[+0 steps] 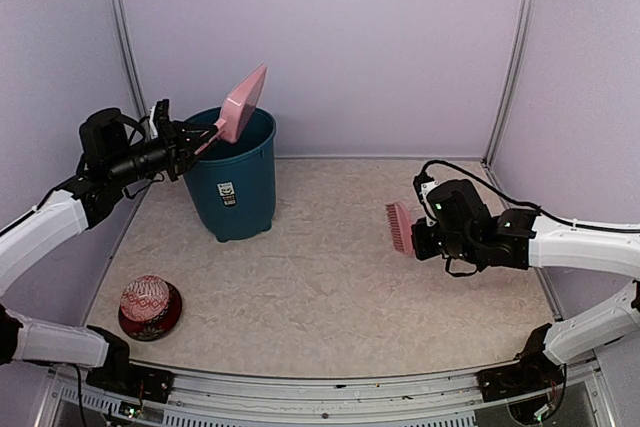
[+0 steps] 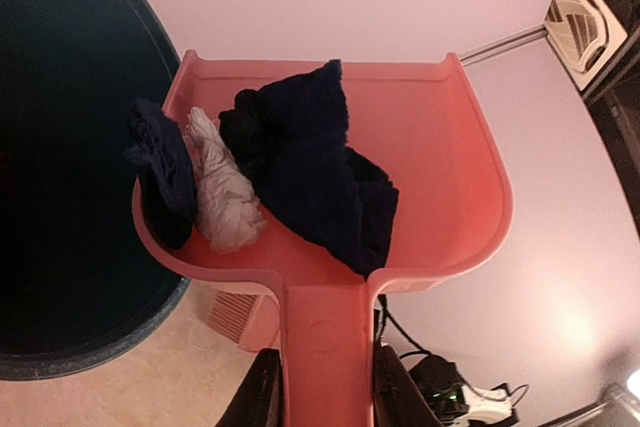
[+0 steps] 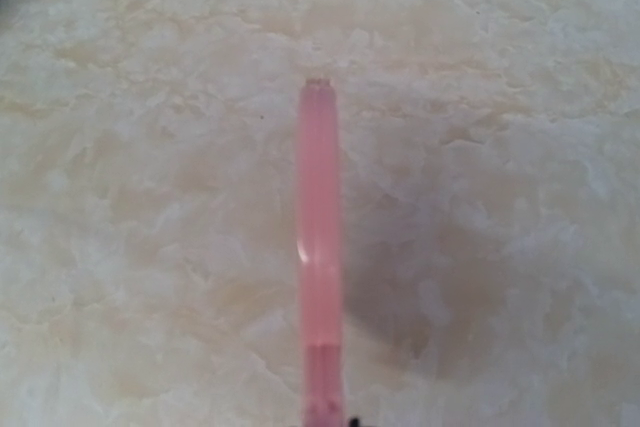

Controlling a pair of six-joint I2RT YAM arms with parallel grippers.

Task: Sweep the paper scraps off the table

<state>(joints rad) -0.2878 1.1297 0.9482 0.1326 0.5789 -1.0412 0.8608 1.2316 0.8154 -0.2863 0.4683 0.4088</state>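
My left gripper [image 1: 186,143] is shut on the handle of the pink dustpan [image 1: 243,103] and holds it tilted up over the teal bin [image 1: 236,175]. In the left wrist view the fingers [image 2: 262,399] clamp the handle, and paper scraps lie in the dustpan [image 2: 440,157]: a large black and dark blue one [image 2: 315,172], a white one [image 2: 225,202] and a dark blue one [image 2: 165,172] at the left rim. My right gripper [image 1: 421,232] is shut on the pink brush [image 1: 400,227], held above the table [image 1: 320,287]. The brush shows edge-on in the right wrist view [image 3: 320,247]. No scraps show on the table.
A dark red bowl with a red patterned ball [image 1: 150,307] stands at the front left. The bin's dark opening [image 2: 70,167] lies beneath the dustpan. Lilac walls and metal posts close the back and sides.
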